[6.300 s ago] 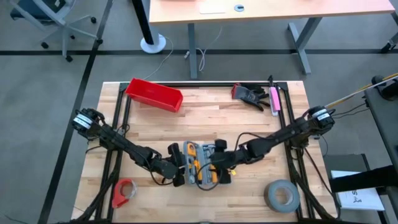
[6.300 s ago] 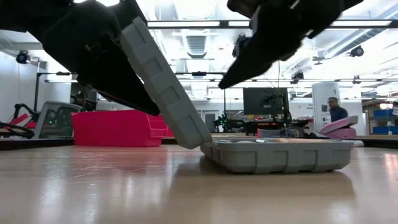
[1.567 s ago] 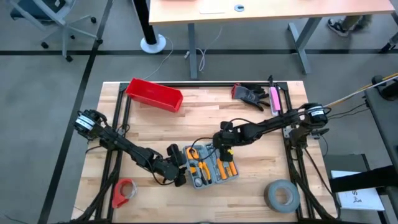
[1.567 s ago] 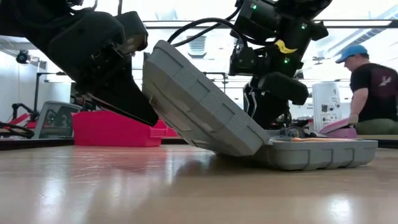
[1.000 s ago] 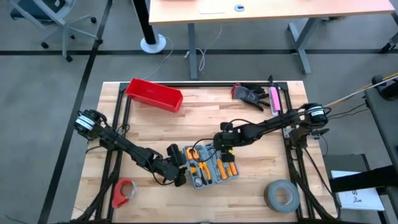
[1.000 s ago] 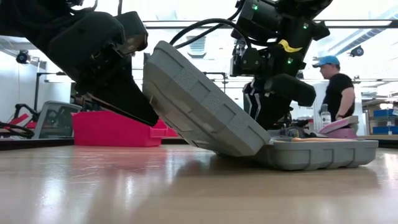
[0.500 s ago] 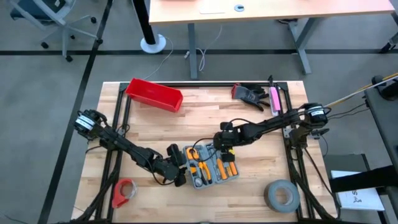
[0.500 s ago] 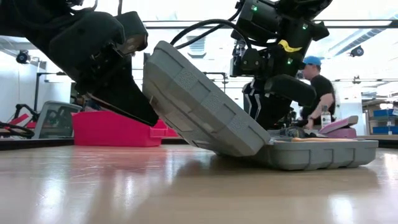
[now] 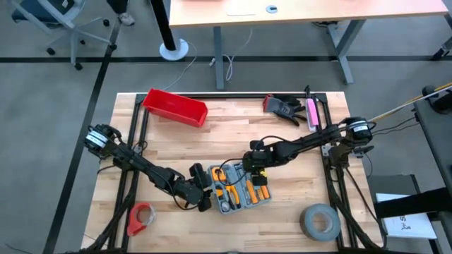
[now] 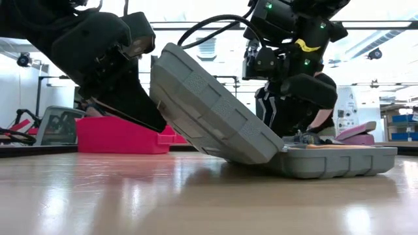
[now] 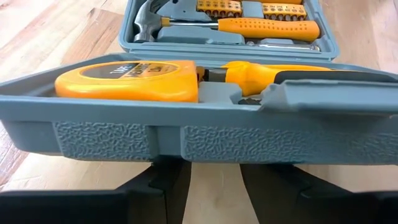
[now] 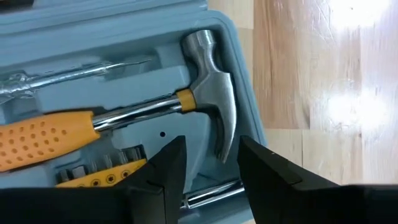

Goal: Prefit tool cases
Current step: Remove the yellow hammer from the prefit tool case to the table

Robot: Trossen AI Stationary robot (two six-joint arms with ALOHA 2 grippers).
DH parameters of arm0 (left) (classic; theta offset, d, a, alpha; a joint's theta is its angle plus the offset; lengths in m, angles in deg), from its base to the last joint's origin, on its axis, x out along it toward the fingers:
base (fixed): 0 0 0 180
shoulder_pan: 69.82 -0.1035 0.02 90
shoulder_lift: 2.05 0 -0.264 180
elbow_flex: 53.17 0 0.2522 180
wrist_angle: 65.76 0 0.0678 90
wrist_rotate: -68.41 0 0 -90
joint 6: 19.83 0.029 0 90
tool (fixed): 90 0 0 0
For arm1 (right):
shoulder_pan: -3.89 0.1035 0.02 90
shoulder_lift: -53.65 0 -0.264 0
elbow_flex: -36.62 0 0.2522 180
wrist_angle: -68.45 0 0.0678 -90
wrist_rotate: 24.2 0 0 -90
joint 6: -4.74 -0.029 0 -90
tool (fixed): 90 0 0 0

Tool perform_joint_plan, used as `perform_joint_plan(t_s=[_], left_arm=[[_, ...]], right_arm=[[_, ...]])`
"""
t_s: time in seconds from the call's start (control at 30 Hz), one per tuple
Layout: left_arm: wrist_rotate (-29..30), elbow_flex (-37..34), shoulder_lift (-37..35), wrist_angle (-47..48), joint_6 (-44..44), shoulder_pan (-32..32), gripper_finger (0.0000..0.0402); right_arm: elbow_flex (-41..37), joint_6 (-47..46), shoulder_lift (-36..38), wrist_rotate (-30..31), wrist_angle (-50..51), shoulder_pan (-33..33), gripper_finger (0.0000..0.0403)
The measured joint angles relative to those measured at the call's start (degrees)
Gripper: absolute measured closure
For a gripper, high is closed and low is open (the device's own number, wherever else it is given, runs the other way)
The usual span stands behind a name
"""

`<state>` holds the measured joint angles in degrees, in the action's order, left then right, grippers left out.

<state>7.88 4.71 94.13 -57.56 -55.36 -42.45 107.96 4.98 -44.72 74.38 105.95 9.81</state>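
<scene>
the left gripper [image 9: 203, 189] sits low on the near-left part of the wooden table [image 9: 226, 127], its two dark fingers [image 11: 158, 190] spread part-way beneath the raised lid's edge; whether they actually pinch the lid cannot be told. that lid belongs to the tool case [image 9: 239, 186], a grey-blue hinged box lying open at the table's middle front, its base flat on the wood and its lid tilted up toward the left arm, as the low view [image 10: 209, 111] shows. in the lid's recesses a yellow tape measure [image 11: 127, 81] lies beside a yellow-handled tool [image 11: 267, 73].

the right gripper [image 9: 248, 168] hangs over the far end of the case's base, fingers [image 12: 163, 169] parted a little and holding nothing, poised just above a steel hammer [image 12: 205, 99] with a yellow dimpled grip that rests in its moulded slot. a thin screwdriver shaft [image 12: 68, 74] lies alongside it, and a row of bits [image 12: 99, 171] sits near the fingers.

farther out, a red bin [image 9: 174, 106] stands at the table's far left, black gloves [image 9: 282, 107] and a pink tool [image 9: 311, 113] at the far right. a red tape roll [image 9: 140, 217] lies at the near-left corner and a grey tape roll [image 9: 319, 221] at the near right.
</scene>
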Motion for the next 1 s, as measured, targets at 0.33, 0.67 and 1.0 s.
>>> perform_joint_plan(t_s=[0.33,0.67,1.0], left_arm=[[-0.01,0.0,0.0,0.0,0.0,0.01,0.026],[-0.01,0.0,-0.02,-0.02,0.0,0.01,0.026],[-0.02,0.0,-0.02,-0.44,0.0,0.0,0.026]], right_arm=[[-0.39,1.26,0.0,0.45,-0.02,-1.03,0.0276],[-0.62,0.92,0.0,0.62,-0.37,-1.24,0.0286],[-0.63,0.87,0.0,0.54,-0.48,-1.25,0.0291]])
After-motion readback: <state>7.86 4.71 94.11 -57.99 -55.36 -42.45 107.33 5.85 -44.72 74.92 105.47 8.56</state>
